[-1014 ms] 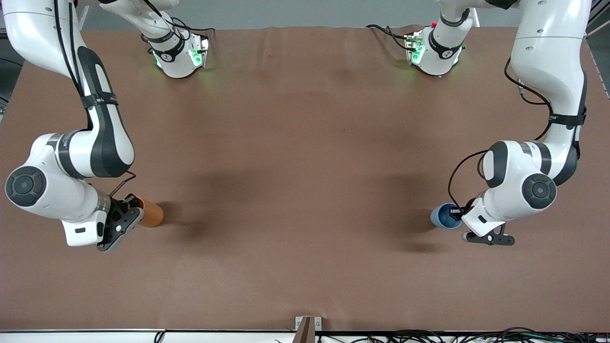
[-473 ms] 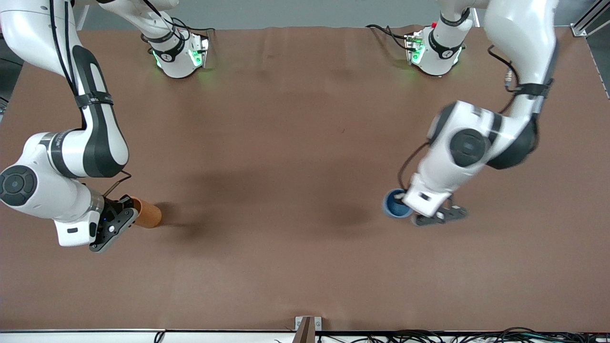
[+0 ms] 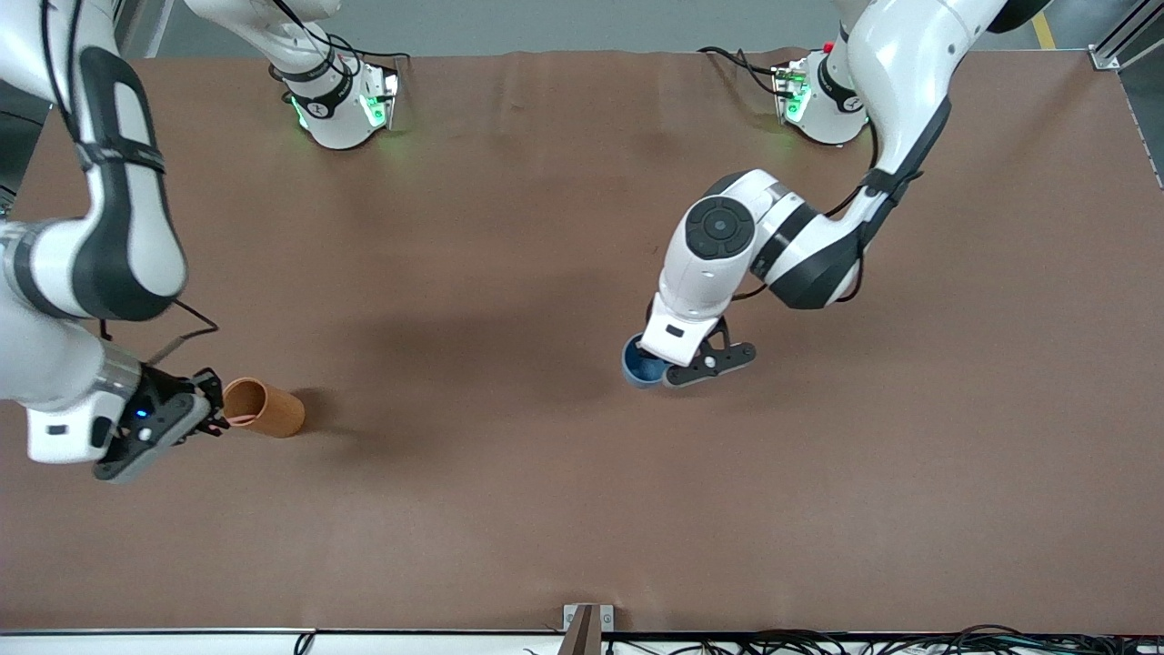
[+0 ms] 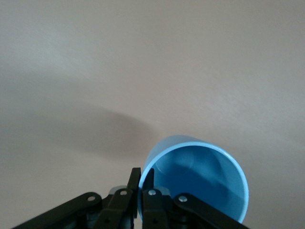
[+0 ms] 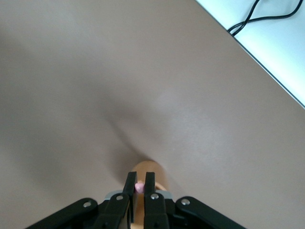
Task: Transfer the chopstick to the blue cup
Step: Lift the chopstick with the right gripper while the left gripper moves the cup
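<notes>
The blue cup (image 3: 640,366) hangs by its rim from my left gripper (image 3: 671,371) over the middle of the table. In the left wrist view that gripper (image 4: 143,180) is shut on the rim, one finger inside the blue cup (image 4: 200,183) and one outside. My right gripper (image 3: 216,414) is at the mouth of an orange-brown cup (image 3: 268,411) at the right arm's end of the table. In the right wrist view it (image 5: 139,183) is shut on the pink tip of the chopstick (image 5: 139,188), above the orange-brown cup (image 5: 151,171). The rest of the chopstick is hidden.
The brown table cover (image 3: 509,491) is bare between the two cups and toward the front camera. Both arm bases stand at the table's top edge. A cable (image 5: 257,16) lies off the table's edge in the right wrist view.
My left arm has swung from its end of the table toward the middle, carrying the blue cup. My right gripper has shut on the chopstick and drawn back, uncovering the orange-brown cup's mouth.
</notes>
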Controlling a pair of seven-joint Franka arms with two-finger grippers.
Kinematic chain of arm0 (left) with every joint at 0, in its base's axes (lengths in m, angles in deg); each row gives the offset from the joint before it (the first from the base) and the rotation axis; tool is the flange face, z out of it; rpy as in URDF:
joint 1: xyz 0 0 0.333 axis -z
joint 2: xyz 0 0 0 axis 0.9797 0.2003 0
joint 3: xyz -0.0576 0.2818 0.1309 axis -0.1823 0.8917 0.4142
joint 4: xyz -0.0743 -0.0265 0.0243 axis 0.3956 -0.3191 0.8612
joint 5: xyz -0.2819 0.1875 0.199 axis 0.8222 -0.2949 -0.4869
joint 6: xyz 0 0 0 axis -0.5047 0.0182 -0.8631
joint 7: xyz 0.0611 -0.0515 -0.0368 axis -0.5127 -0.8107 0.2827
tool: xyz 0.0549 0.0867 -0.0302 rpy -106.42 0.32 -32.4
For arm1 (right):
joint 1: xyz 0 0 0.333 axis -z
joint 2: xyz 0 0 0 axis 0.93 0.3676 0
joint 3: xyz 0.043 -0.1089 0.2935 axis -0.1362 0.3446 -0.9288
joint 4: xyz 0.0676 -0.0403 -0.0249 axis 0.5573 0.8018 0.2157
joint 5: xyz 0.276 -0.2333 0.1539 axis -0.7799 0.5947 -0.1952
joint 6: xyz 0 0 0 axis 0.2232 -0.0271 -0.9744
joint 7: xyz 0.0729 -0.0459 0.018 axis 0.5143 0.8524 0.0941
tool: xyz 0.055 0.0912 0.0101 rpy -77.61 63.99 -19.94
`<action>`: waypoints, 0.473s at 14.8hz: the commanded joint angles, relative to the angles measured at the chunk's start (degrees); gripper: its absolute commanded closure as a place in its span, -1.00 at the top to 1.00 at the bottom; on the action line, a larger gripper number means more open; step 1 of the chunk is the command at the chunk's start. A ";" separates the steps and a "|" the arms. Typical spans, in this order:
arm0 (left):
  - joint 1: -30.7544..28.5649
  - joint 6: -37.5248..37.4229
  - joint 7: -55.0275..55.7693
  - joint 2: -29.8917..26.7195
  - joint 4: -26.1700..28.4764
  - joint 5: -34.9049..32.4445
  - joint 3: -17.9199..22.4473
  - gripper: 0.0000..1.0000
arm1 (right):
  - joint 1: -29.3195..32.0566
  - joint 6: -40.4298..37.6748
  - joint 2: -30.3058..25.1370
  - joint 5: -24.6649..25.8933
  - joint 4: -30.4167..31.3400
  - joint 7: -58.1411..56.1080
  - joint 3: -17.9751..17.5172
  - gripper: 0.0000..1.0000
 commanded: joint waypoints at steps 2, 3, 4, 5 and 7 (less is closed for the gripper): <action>0.54 1.54 2.32 2.95 -0.25 -2.63 -0.89 -0.99 | 1.98 -3.53 -6.04 -4.14 1.45 3.14 -0.72 -0.88; 1.06 1.54 2.58 3.30 -0.16 -3.42 -0.89 -0.99 | 2.15 -4.06 -7.10 -5.36 1.53 4.55 -0.64 -0.88; 1.15 1.54 2.93 3.83 0.02 -4.03 -0.89 -0.98 | 2.59 -4.84 -8.15 -6.42 1.45 6.47 -0.64 -0.88; 1.15 1.80 3.19 4.44 0.02 -4.65 -0.89 -0.97 | 2.68 -5.55 -9.21 -7.13 1.44 9.36 -0.64 -0.88; 1.59 4.26 5.30 5.58 0.28 -5.45 -0.89 -0.97 | 1.98 -5.47 -10.35 -8.88 1.45 14.03 -1.16 -0.88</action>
